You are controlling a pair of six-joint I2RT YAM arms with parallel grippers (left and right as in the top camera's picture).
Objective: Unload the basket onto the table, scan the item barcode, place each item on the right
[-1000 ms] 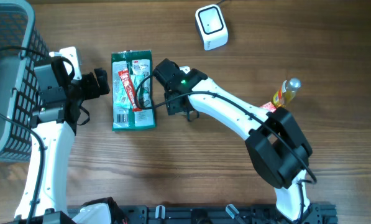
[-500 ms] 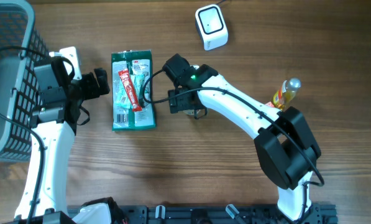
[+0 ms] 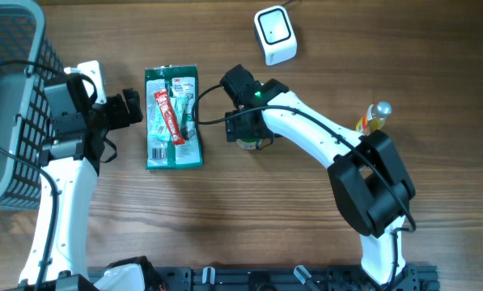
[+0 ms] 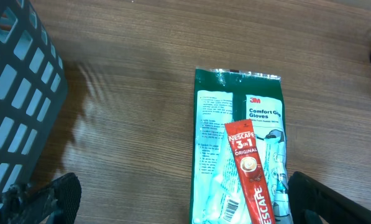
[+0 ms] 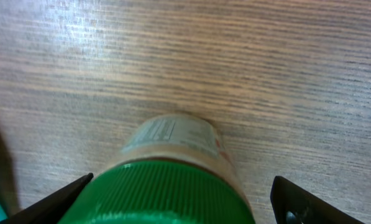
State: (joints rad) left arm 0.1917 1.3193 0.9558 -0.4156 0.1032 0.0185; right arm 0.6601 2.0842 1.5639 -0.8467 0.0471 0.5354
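A jar with a green ribbed lid (image 5: 173,186) stands upright on the wooden table, its pale label partly showing below the lid. My right gripper (image 5: 182,190) is open around that lid. One finger is close to the lid's left edge, and a gap shows on the right. From overhead the jar (image 3: 247,145) peeks out under the right gripper (image 3: 243,136). A green glove package (image 4: 238,155) lies flat with a red Nescafe sachet (image 4: 250,171) on top and a barcode near its lower edge. My left gripper (image 4: 185,199) is open just left of the package, touching nothing. The white scanner (image 3: 275,35) sits at the back.
A dark mesh basket (image 3: 6,105) stands at the far left beside the left arm. A small bottle of yellow liquid (image 3: 373,119) lies at the right, near the right arm's elbow. Bare wood lies in front of the package and the jar.
My right gripper has shifted to the right, away from the glove package, and now sits over the jar. The left arm and the package have not moved.
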